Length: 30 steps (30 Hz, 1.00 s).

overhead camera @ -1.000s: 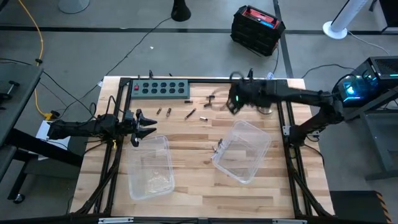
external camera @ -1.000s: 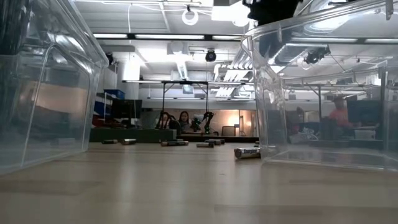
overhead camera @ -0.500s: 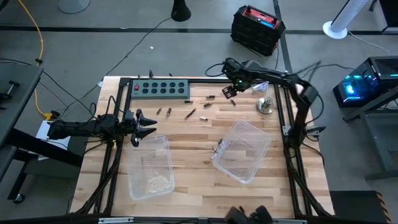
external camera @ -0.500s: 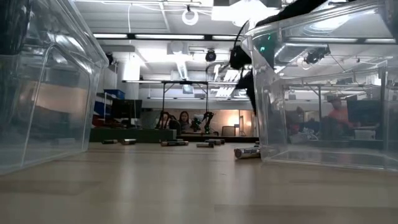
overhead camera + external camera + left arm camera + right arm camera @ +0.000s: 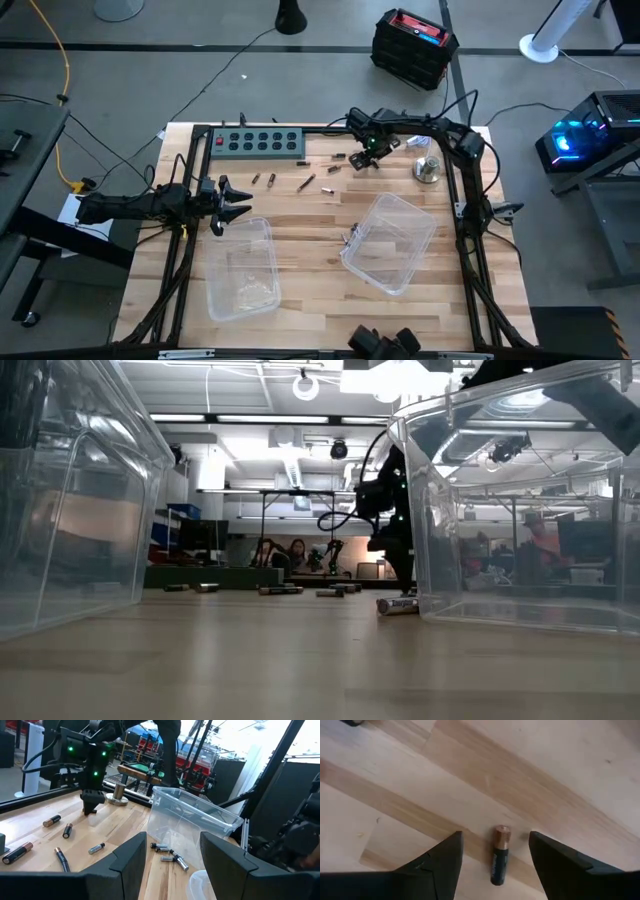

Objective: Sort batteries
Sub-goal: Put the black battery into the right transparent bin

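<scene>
Small dark and silvery batteries lie scattered on the wooden table near its far edge (image 5: pixel 305 183), and a few more (image 5: pixel 350 236) lie beside the right clear bin. My right gripper (image 5: pixel 365 153) hangs open, pointing down, over one of them. In the right wrist view this black battery with a copper end (image 5: pixel 499 860) lies flat between the right gripper's (image 5: pixel 495 840) two fingers, untouched. My left gripper (image 5: pixel 235 205) waits open at the table's left side, beside the left clear bin (image 5: pixel 242 268). Its wrist view looks between the left gripper's (image 5: pixel 172 847) fingers at the batteries (image 5: pixel 96 848).
Two clear plastic bins stand on the near half of the table, the left bin and the right bin (image 5: pixel 392 243). A round metal disc weight (image 5: pixel 427 169) sits to the right of my right gripper. A power strip (image 5: pixel 258 142) lies along the far edge. People sit in the room behind (image 5: pixel 290 550).
My right arm has folded back and its gripper has moved a little toward the table's left and come down over the batteries by the far edge; in the low view it has dropped into sight behind the right bin. The left arm has kept still.
</scene>
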Tool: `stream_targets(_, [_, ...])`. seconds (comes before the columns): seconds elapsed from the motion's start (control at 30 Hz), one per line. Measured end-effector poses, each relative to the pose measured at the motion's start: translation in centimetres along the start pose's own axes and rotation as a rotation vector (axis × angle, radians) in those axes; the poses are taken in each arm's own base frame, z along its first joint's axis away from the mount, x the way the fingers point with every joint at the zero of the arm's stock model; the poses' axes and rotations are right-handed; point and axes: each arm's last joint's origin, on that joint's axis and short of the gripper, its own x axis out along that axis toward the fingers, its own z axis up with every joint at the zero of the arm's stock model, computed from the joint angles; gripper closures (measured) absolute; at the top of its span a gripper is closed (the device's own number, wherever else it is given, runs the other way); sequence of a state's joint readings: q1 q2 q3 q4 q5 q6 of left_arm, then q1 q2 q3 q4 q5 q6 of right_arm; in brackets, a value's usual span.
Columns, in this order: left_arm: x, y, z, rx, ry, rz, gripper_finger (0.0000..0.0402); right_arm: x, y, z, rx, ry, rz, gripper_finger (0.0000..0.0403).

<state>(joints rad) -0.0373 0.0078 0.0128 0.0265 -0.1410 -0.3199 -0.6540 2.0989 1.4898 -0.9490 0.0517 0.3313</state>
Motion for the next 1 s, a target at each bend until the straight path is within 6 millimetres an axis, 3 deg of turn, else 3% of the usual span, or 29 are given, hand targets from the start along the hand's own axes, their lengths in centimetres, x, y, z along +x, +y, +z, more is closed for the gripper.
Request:
stream_targets(0.1, [0.0, 0.0, 0.0, 0.000, 0.000, 0.000, 0.0222, 0.6, 0.1, 0.1, -0.002, 0.022, -0.002, 0.0219])
stream_targets(0.27, [0.0, 0.0, 0.0, 0.000, 0.000, 0.000, 0.0222, 0.8, 1.3, -0.3, -0.078, 0.018, -0.010, 0.0367])
stream_targets(0.33, [0.0, 0.0, 0.0, 0.000, 0.000, 0.000, 0.0222, 0.3, 1.9, -0.6, -0.121, -0.006, -0.037, 0.0384])
stream_targets(0.43, [0.0, 0.0, 0.0, 0.000, 0.000, 0.000, 0.0222, -1.3, 2.8, -1.6, -0.184, -0.043, -0.096, 0.0385])
stream_targets(0.57, [0.0, 0.0, 0.0, 0.000, 0.000, 0.000, 0.0222, -7.2, 4.1, -3.4, -0.235, -0.212, -0.057, 0.0395])
stream_targets(0.7, [0.0, 0.0, 0.0, 0.000, 0.000, 0.000, 0.0222, -12.9, 5.3, -7.5, -0.264, -0.305, 0.018, 0.0398])
stream_targets(0.83, [0.0, 0.0, 0.0, 0.000, 0.000, 0.000, 0.0222, -18.6, 6.7, -14.1, -0.299, -0.336, 0.203, 0.0399])
stream_targets(1.0, [0.0, 0.0, 0.0, 0.000, 0.000, 0.000, 0.0222, -21.8, 8.6, -22.5, -0.292, -0.264, 0.329, 0.0400])
